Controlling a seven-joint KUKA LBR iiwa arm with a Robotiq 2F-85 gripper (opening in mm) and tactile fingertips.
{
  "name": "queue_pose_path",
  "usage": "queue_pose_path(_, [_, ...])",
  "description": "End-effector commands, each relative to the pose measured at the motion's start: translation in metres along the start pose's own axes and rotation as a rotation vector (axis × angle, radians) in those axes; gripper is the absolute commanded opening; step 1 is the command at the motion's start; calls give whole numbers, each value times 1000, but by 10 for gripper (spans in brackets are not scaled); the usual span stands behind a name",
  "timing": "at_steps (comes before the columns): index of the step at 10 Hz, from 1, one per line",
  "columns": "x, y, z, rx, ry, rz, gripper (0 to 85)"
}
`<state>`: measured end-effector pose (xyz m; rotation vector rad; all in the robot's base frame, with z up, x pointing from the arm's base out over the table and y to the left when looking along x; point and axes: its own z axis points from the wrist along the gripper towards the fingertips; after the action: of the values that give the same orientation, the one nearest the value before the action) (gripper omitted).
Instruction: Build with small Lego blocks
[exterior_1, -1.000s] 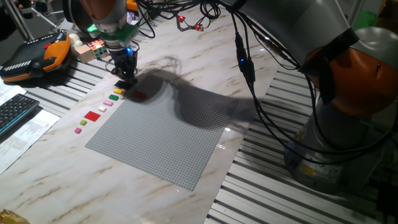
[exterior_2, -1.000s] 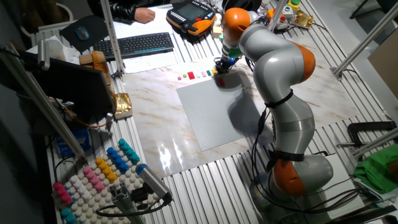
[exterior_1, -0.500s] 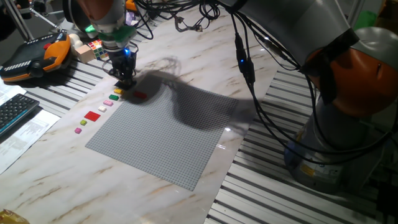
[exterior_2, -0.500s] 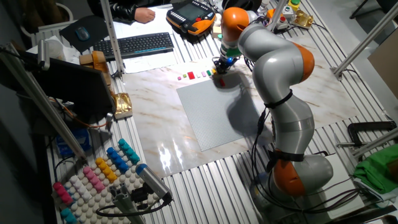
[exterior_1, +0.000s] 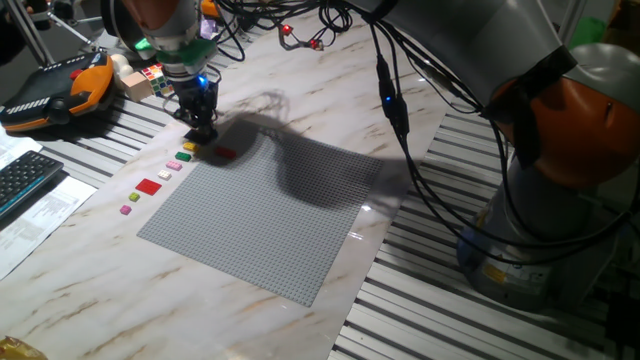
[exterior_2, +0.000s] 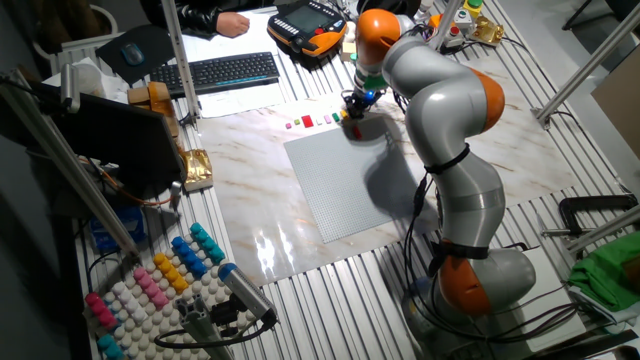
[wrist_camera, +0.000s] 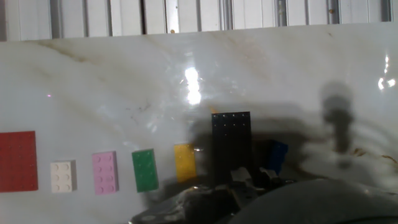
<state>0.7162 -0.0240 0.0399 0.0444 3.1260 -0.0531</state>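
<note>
From the hand view I see a row on the tabletop: red block, white block, pink block, green block, yellow block, black block, and a blue block half in shadow. The fixed views blur these colours but show the end effector low over the row's end beside the grey baseplate. I cannot tell its jaw width.
</note>
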Motion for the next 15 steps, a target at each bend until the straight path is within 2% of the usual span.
queue_pose_path(1, [0,1,1,-2,0,3,177])
queue_pose_path(6, [0,5,6,-13,-7,9,173])
queue_pose_path(11, [-1,19,5,-21,-11,39,173])
queue_pose_path(14, [-1,19,0,-23,17,38,187])
queue_pose_path(15, [-2,17,-4,-19,24,38,217])
